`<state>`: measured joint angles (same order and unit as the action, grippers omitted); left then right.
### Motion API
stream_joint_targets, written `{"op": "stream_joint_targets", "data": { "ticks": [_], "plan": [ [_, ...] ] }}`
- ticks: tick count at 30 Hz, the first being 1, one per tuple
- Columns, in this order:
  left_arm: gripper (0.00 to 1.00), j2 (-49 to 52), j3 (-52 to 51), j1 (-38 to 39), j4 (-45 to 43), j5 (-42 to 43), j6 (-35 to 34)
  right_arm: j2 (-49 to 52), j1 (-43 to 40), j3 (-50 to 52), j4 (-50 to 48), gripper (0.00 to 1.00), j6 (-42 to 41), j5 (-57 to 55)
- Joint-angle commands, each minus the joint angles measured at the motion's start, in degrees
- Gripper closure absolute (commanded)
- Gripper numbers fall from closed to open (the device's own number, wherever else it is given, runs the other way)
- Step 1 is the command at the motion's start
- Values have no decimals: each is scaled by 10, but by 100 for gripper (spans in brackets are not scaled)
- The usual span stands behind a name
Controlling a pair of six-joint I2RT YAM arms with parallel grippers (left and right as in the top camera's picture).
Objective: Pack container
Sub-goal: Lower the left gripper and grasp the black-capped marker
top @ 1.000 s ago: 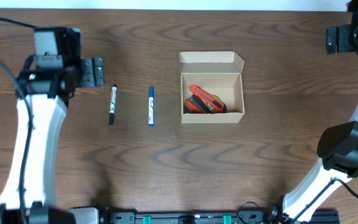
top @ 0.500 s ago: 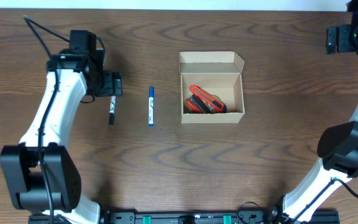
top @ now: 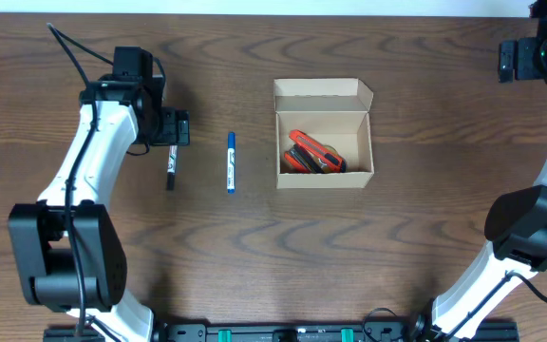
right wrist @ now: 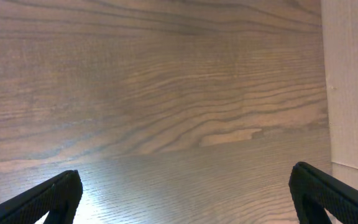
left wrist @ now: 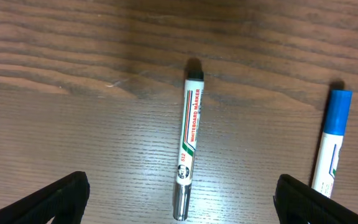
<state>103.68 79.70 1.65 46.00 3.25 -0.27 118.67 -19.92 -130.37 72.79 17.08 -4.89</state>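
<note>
On the left of the desk [top: 235,256], my left arm reaches out and my left hand [top: 172,127] hangs open over one end of the black marker [left wrist: 188,149], with a finger on each side of it. I think my job now is to grab it. I should go straight down, keep the marker in the middle, and squeeze across its thin body so it cannot roll. Just beside it lies the blue marker [top: 231,162]. Next comes the container [top: 326,180], flap up, with something red [top: 311,157] inside. My right hand [right wrist: 185,177] is far right, open and holding nothing.
</note>
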Motion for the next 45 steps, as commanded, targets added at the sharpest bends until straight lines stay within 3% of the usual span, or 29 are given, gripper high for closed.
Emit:
{"op": "stream_joint_targets", "data": {
  "ticks": [1,22,45],
  "plan": [
    [5,8,7,-2,-6,4,-12,6,-5,3,0,1,-8,0],
    [5,9,-62,-2,-42,9,-25,6,-5,3,1,1,-8,0],
    [5,67,-64,-2,-70,18,-14,6,-5,3,1,1,-8,0]
  ]
}}
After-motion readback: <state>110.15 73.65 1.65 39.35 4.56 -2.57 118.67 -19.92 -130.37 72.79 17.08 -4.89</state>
